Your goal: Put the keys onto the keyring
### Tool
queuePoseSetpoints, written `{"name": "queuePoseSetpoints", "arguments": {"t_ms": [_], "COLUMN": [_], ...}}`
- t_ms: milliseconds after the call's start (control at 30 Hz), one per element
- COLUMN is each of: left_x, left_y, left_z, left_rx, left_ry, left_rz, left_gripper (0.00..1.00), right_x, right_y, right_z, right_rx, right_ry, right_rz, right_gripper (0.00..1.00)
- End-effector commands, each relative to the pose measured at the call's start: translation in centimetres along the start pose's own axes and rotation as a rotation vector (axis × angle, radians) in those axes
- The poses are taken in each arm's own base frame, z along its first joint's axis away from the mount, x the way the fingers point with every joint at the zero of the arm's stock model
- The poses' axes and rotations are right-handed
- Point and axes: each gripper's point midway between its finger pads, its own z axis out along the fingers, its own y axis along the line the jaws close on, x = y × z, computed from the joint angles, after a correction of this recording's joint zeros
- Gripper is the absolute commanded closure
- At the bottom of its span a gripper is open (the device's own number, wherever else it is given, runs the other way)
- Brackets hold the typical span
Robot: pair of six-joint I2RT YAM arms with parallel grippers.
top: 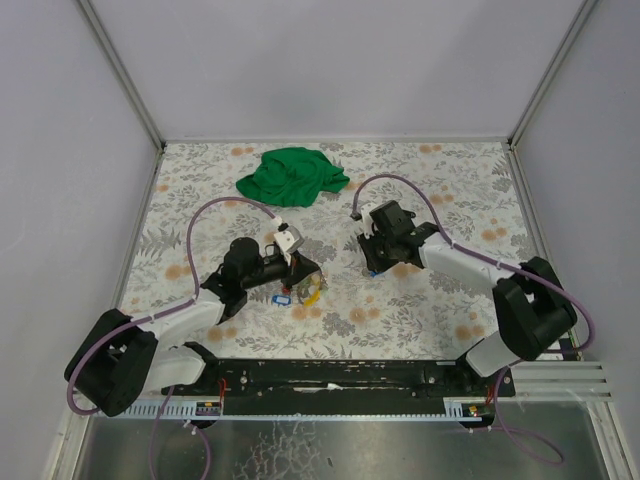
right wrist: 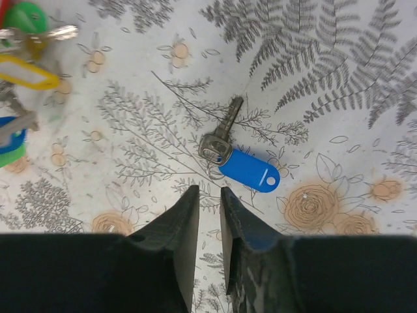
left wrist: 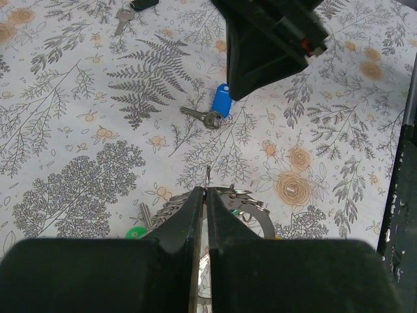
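My left gripper (left wrist: 207, 190) is shut on the thin wire of the keyring (left wrist: 260, 212), which hangs from its tips above the floral tablecloth. A green key head (left wrist: 135, 233) lies beside the ring. In the right wrist view a loose key with a blue tag (right wrist: 251, 171) lies on the cloth just beyond my right gripper (right wrist: 208, 192). That gripper's jaws stand a little apart with nothing between them. The same blue-tagged key (left wrist: 221, 101) shows in the left wrist view, under the right gripper's black body (left wrist: 267, 39). A bunch of green, yellow and blue keys (right wrist: 23, 72) sits at the left.
A crumpled green cloth (top: 292, 175) lies at the back of the table. One more key (left wrist: 124, 16) lies at the far top of the left wrist view. Grey walls close in the table on three sides.
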Motion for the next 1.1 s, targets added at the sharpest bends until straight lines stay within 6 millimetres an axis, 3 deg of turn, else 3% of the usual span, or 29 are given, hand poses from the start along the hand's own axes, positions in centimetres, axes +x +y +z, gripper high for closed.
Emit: {"name": "queuePoseSetpoints", "arguments": {"t_ms": [0,133,300,467,700,900,1067], "left_x": [-1.6,-1.5,-1.4,-1.4,-1.3,-1.2,-1.3], "left_y": [0.4,1.1,2.2,2.6,2.6,2.6,2.5], "left_z": [-0.1,-0.1,-0.2,-0.3,-0.2,-0.2,-0.2], "left_rx": [-0.024,-0.067,-0.135,-0.156,-0.156,-0.153,-0.148], "left_ry": [-0.056,-0.051,-0.049,-0.048,-0.044,-0.038,-0.039], "left_rz": [0.015,0.001,-0.020,-0.026,-0.030,-0.032,-0.029], "left_gripper": [1.00,1.00,1.00,1.00,1.00,1.00,1.00], "right_x": [-1.2,-0.5,0.2,0.5,-0.1,0.6,0.5], "right_y": [0.0,0.1,1.1,0.9,1.3,1.1,0.4], "right_z": [-2.4,-2.1,-0.2,1.1,1.8,3.2,3.5], "right_rx": [0.057,0.061,0.045,0.085,0.073,0.071,0.115], "right_ry": [-0.051,-0.016,0.021,0.050,0.045,0.084,0.081], "right_rz": [-0.117,-0.213,-0.313,-0.392,-0.411,-0.414,-0.411], "right_gripper": [0.72,0.68,0.64,0.64,0.66,0.68,0.77]}}
